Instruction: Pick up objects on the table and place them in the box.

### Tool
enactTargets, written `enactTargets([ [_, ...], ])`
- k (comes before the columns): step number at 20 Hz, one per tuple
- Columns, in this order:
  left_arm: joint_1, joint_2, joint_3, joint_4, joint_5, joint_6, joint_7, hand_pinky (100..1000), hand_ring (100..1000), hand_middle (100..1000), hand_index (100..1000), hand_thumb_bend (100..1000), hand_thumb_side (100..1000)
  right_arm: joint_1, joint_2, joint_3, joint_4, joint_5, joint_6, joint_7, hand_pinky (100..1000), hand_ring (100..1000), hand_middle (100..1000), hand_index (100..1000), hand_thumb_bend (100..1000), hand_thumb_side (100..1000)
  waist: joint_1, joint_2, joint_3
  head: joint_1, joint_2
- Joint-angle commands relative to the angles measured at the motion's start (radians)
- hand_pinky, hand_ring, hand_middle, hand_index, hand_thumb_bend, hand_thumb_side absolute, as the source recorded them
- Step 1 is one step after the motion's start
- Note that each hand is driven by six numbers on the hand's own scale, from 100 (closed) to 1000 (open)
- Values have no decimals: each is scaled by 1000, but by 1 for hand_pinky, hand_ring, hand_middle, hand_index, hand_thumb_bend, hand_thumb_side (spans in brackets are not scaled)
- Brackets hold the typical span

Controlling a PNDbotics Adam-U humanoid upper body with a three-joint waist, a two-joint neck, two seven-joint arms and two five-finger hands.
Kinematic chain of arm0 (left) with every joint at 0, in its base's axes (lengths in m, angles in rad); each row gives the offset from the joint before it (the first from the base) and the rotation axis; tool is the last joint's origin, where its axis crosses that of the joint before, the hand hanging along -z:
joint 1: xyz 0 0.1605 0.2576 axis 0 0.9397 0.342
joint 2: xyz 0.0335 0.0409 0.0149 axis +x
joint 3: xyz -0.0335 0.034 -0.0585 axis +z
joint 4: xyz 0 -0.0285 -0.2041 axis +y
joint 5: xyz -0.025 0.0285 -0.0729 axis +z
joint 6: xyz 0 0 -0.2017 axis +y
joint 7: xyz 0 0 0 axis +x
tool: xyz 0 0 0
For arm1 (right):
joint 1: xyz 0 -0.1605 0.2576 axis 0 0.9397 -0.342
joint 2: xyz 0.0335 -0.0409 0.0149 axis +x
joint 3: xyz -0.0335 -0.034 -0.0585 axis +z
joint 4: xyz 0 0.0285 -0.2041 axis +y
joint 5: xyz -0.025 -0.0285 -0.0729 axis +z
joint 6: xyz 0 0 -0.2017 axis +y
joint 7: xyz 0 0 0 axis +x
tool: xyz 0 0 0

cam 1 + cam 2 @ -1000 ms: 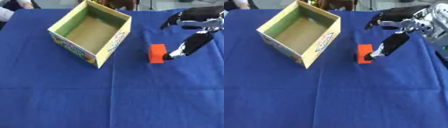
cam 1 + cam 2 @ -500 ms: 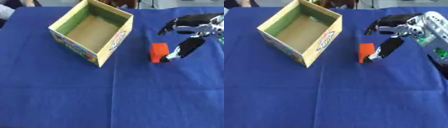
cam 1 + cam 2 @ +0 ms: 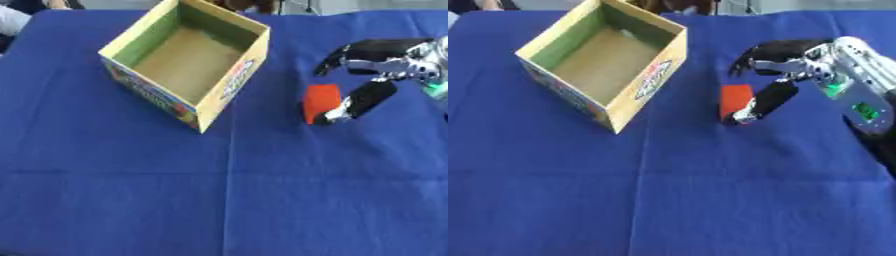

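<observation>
The orange block (image 3: pixel 320 101) stands on the blue cloth (image 3: pixel 224 190) that covers the surface, to the right of the box (image 3: pixel 188 60) and well apart from it. The block is upright, with its longer side roughly vertical in the view.

The right hand (image 3: pixel 794 82) enters from the right edge and sits just beside the block on its right side. The thumb (image 3: pixel 765 101) angles down and left, and its silver tip lies against the block's lower right corner. The upper fingers (image 3: pixel 772 51) arch above and behind the block, apart from it. The hand is spread wide around the block's right side and holds nothing; the block rests on the cloth.

The box is an open cardboard carton with yellow outer walls, coloured print on its near sides and a green and tan interior. It sits at upper left, turned so that one corner points toward the camera. Nothing is visible inside it.

The left hand shows in neither view.
</observation>
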Motion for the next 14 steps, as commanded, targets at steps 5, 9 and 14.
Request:
enactTargets([
  [5,-10,10,0,-18,0,2,-3,481,649,634,795,100,962,-7,-4,-5,37,28,-12,-28,854,888,801,908,531,685,1,-12,3,3,-14],
  [9,-9,8,0,-18,0,4,-4,479,647,630,793,100,959,-6,-3,-3,52,33,-21,-18,851,883,795,901,462,636,1,-8,4,3,-11],
  [14,-11,7,0,-18,1,8,-5,477,646,627,792,100,955,-11,1,-8,62,32,-19,-15,828,853,722,832,370,613,1,-5,2,3,-11],
])
